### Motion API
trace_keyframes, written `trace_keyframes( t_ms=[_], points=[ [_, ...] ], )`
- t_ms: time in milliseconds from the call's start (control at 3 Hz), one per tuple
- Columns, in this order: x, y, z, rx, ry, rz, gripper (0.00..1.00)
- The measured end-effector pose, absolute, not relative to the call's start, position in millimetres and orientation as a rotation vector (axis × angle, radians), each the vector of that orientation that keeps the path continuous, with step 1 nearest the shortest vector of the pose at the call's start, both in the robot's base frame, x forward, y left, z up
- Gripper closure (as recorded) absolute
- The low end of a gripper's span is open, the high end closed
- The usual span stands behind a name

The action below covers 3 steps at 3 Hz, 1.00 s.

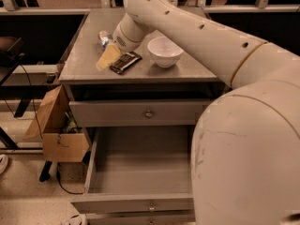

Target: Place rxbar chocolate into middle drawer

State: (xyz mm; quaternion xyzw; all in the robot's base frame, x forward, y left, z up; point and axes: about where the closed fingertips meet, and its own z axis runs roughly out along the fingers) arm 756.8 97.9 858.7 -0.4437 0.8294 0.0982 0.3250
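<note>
The pale yellow tool (108, 56) sits in the upper left of the frame, just beside the flat black-wrapped rxbar chocolate (125, 62) lying on the grey table (187, 71). I cannot tell whether it is clenched or released. The wide grey middle drawer (140, 168) stands pulled out at lower centre.

Pale speckled floor (26, 198), an open cardboard box (58, 137) beside a grey cabinet (187, 72), dark desks (33, 39) behind, warm dim light.
</note>
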Motion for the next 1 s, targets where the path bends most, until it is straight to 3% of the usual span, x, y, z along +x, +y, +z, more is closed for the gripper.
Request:
trace_keyframes(
  t_ms=[1000],
  points=[
    [766.8, 83.6, 836.0, -1.134, 2.207, 0.203, 0.00]
  ],
)
